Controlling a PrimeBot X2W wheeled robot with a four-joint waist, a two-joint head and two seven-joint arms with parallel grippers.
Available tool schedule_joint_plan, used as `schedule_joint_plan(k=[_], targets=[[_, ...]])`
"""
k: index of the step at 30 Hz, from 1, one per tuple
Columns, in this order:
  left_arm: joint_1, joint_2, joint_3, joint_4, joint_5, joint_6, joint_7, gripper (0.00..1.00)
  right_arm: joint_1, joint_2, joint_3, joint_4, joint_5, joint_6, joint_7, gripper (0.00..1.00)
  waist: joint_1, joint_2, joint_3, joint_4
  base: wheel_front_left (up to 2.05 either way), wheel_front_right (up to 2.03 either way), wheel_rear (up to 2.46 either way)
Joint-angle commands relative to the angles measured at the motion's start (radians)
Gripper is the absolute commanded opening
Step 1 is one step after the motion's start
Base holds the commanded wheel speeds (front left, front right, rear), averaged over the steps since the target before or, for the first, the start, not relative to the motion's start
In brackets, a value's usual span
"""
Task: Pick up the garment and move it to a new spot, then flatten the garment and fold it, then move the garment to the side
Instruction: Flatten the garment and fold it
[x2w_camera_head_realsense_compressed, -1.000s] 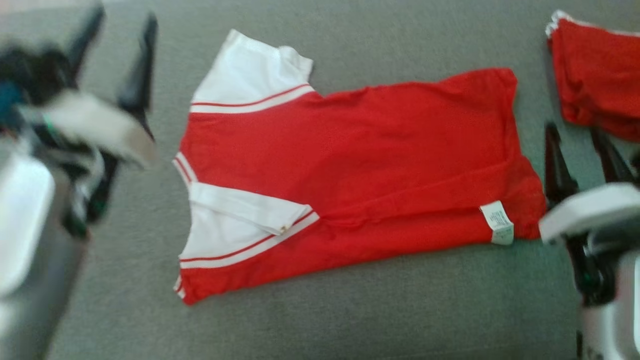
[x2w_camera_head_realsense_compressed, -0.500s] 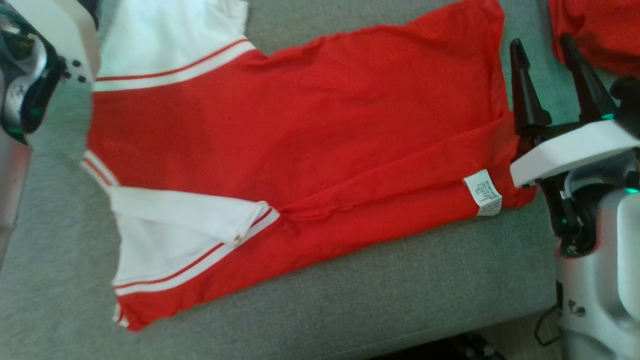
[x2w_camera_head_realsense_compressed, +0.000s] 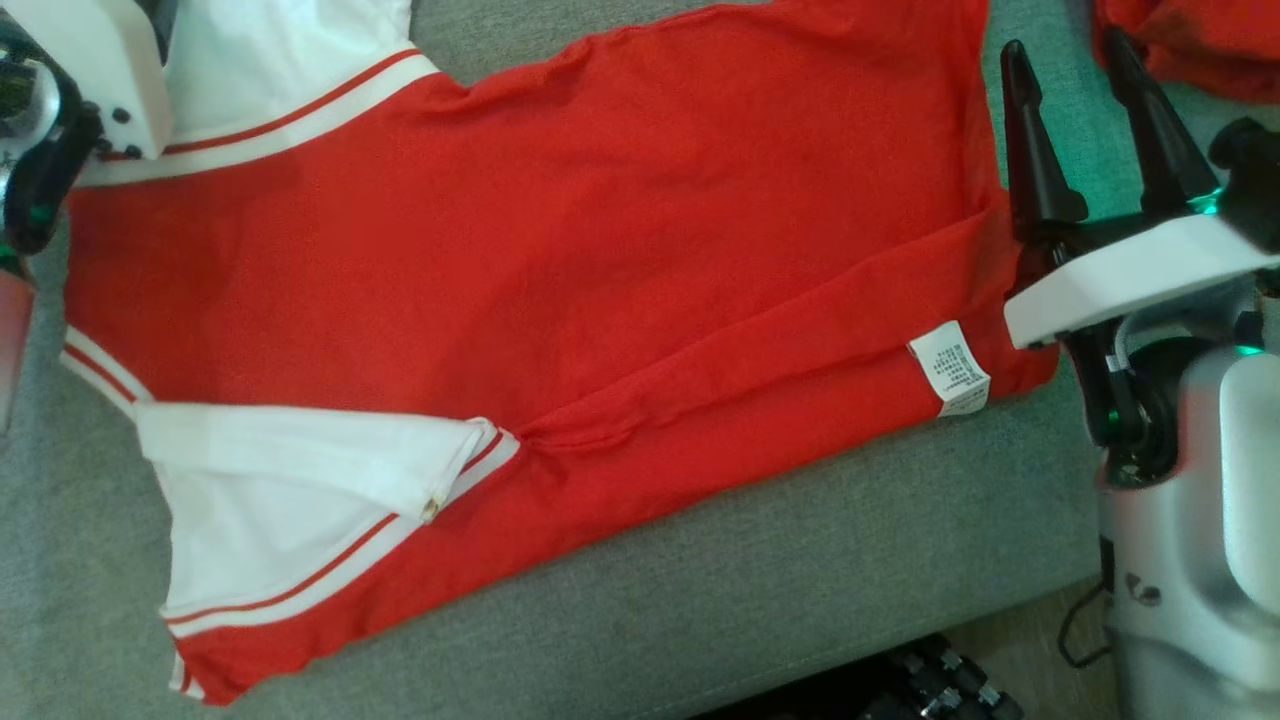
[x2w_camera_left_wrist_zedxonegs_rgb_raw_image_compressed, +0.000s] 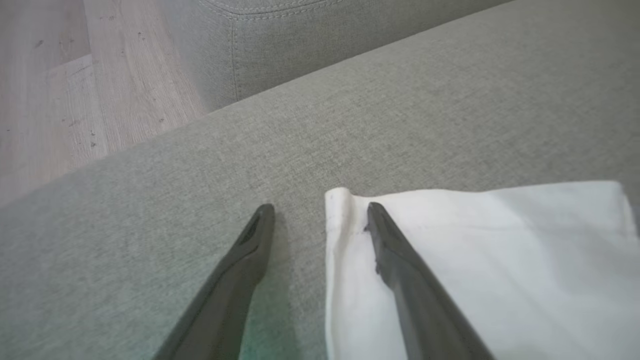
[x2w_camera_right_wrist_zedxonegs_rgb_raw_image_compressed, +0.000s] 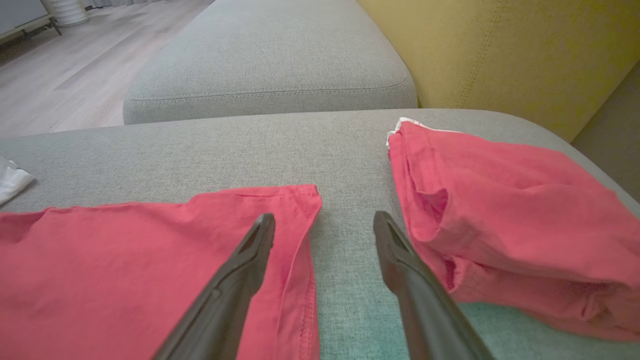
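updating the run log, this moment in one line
garment: laid out on sofa | left tool: open, over white sleeve | right tool: open, at hem corner | nothing held

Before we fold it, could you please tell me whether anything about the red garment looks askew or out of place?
Yes. On the red garment, the care label shows outside near its right edge, a raised crease runs along the near half, and a white flap at the left end lies folded over.

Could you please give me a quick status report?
Both open, empty: left gripper straddles white sleeve corner, right gripper straddles hem corner of red shirt. Shirt spread on grey couch. Close beside right gripper: second red garment, bundled.
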Motion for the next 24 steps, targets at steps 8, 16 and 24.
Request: schedule_joint_plan(k=[8, 16, 24], targets=[[-0.011, 0.039, -0.016, -0.076, -0.027, -0.022, 0.045, 0.00, -0.054, -0.005, 0.022, -0.005, -0.001, -0.001, 0.010, 1.00, 0.0000, 0.0000, -0.006, 0.017, 0.00, 0.00, 0.00], [-0.033, 0.004, -0.004, -0.104, -0.002, -0.004, -0.087, 0.00, -0.148, -0.005, 0.030, 0.091, -0.055, -0.001, 0.079, 1.00, 0.0000, 0.0000, -0.043, 0.062, 0.00, 0.00, 0.00], [-0.022, -0.051, -0.018, -0.175, 0.005, 0.001, -0.199, 0.00, -0.266, -0.051, 0.003, 0.262, -0.115, -0.001, 0.175, 1.00, 0.0000, 0.0000, -0.069, 0.137, 0.00, 0.00, 0.00]])
